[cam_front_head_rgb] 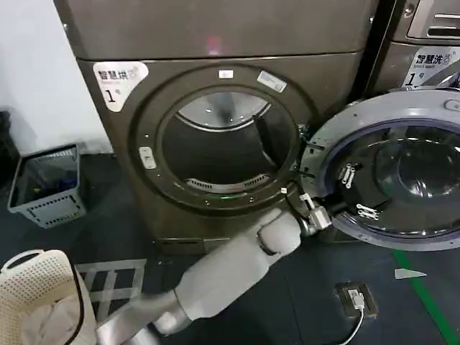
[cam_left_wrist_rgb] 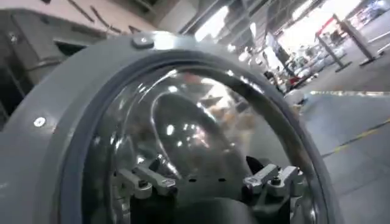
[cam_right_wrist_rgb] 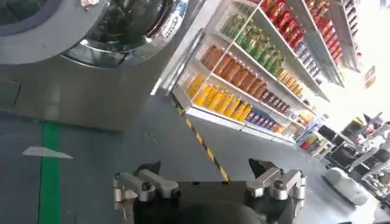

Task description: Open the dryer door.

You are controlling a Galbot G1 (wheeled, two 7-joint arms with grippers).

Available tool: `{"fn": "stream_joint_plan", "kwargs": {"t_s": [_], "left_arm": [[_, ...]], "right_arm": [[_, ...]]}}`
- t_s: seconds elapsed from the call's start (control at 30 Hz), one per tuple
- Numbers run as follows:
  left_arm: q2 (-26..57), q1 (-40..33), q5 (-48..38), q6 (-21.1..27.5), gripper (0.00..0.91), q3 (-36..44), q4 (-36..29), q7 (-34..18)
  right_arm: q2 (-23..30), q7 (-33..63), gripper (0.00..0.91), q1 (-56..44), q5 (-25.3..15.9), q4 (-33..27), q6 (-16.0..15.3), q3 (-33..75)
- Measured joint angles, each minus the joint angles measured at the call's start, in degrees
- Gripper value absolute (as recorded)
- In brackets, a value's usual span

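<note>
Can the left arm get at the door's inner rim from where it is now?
Probably yes: the left gripper is already at the lower inner edge of the swung-open dryer door, and nothing stands between them.

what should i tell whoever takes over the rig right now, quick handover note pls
Left gripper: fingers open, up against the inner face of the dryer door, holding nothing.
Right gripper: fingers open, empty, parked off to the side and facing the floor and a shelf of bottles.
Dryer door: swung wide open to the right of the dryer; drum opening exposed.
Done: door is open.
Left: probably just draw the left arm back clear of the door.
</note>
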Motion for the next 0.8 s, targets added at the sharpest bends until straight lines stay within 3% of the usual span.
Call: {"fn": "stream_joint_plan", "kwargs": {"t_s": [0.5,0.8], "left_arm": [[1.39,1.42,-1.46,-0.38,0.907,0.11,-3.28,1.27],[7.58,4.22,-2.52,1.43,0.907,0.86,-11.98,5.34]], "right_arm": [[-0.81,-0.36,0.907,0.12,-0.07,-0.92,-0.15,-0.12],[-1.36,-0.47,0.907,0.54,0.02,-0.79,-0.62,-0.42]]}}
